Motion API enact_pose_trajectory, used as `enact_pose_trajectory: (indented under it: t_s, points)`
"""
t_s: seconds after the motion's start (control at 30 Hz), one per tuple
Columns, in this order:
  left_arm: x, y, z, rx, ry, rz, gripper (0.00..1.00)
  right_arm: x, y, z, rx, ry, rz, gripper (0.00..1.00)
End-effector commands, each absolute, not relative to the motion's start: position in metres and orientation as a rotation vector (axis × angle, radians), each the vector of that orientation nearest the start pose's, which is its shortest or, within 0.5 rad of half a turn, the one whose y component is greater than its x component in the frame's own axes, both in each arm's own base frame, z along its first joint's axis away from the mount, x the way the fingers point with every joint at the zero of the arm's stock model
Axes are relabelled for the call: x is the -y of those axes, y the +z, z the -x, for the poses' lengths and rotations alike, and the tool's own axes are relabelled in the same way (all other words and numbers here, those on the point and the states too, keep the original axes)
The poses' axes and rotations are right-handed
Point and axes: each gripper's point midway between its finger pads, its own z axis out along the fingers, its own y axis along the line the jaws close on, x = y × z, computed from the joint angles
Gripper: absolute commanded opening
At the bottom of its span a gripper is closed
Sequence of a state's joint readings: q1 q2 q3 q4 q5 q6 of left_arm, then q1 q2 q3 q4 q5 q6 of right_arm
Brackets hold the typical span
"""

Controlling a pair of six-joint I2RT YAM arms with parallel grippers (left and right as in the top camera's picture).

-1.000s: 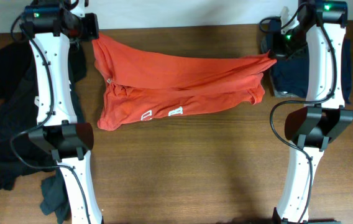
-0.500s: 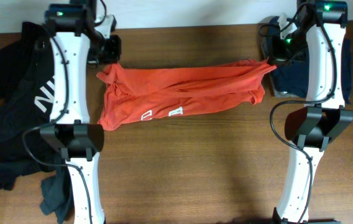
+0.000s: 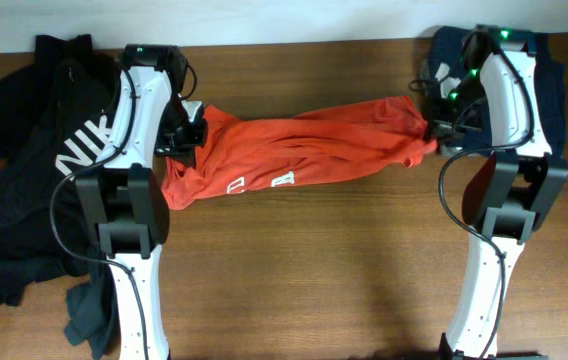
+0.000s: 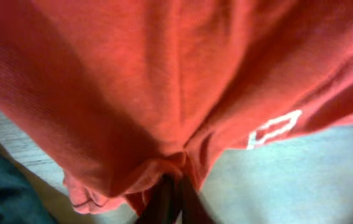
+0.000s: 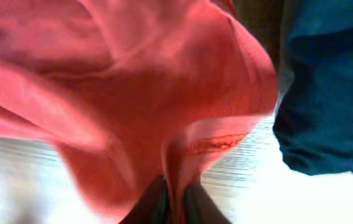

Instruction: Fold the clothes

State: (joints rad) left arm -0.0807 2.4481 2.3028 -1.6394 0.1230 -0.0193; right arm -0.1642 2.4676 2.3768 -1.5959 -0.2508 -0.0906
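Note:
An orange shirt (image 3: 304, 145) with white lettering is stretched across the back middle of the table, bunched into a long band. My left gripper (image 3: 192, 132) is shut on its left end; the left wrist view shows orange cloth (image 4: 164, 93) pinched between the dark fingers (image 4: 175, 196). My right gripper (image 3: 432, 125) is slightly open and opening on its right end; the right wrist view shows cloth (image 5: 133, 93) between the fingers (image 5: 175, 199). Both ends are held a little above the wood.
A black pile of clothes with white NIKE lettering (image 3: 34, 170) covers the left side. A dark blue garment (image 3: 549, 90) lies at the back right and also shows in the right wrist view (image 5: 332, 93). Bare wooden table (image 3: 314, 270) fills the front.
Both grippers have moved forward, toward the front of the table, carrying the shirt's back edge over its front part. The shirt has narrowed from a spread shape into a band.

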Motion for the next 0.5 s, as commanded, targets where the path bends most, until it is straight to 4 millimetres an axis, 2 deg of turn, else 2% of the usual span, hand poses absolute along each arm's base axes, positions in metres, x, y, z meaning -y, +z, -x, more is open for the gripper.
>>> enact_pose_trajectory:
  t_s: [0.0, 0.03, 0.1, 0.13, 0.17, 0.3, 0.47]
  points:
    - [0.049, 0.070, -0.425, -3.318, -0.153, -0.099, 0.41, 0.040, 0.082, -0.450, -3.166, 0.396, -0.139, 0.48]
    - [0.049, 0.070, -0.427, -3.312, -0.152, -0.099, 0.59, 0.040, 0.082, -0.452, -3.160, 0.395, -0.137, 0.54]
    - [0.048, 0.069, -0.428, -3.305, -0.141, -0.100, 0.82, 0.040, 0.082, -0.453, -3.155, 0.395, -0.135, 0.58]
    - [0.046, 0.069, -0.429, -3.303, -0.129, -0.099, 0.93, 0.040, 0.082, -0.454, -3.152, 0.394, -0.127, 0.60]
    - [0.045, 0.070, -0.430, -3.299, -0.121, -0.100, 0.98, 0.038, 0.083, -0.455, -3.142, 0.413, -0.091, 0.63]
    - [0.046, 0.084, -0.437, -3.257, -0.124, -0.100, 0.99, 0.038, 0.081, -0.461, -3.118, 0.410, -0.050, 0.71]
    - [0.047, 0.122, -0.458, -3.125, -0.128, -0.101, 0.99, 0.038, 0.069, -0.471, -3.085, 0.399, -0.040, 0.72]
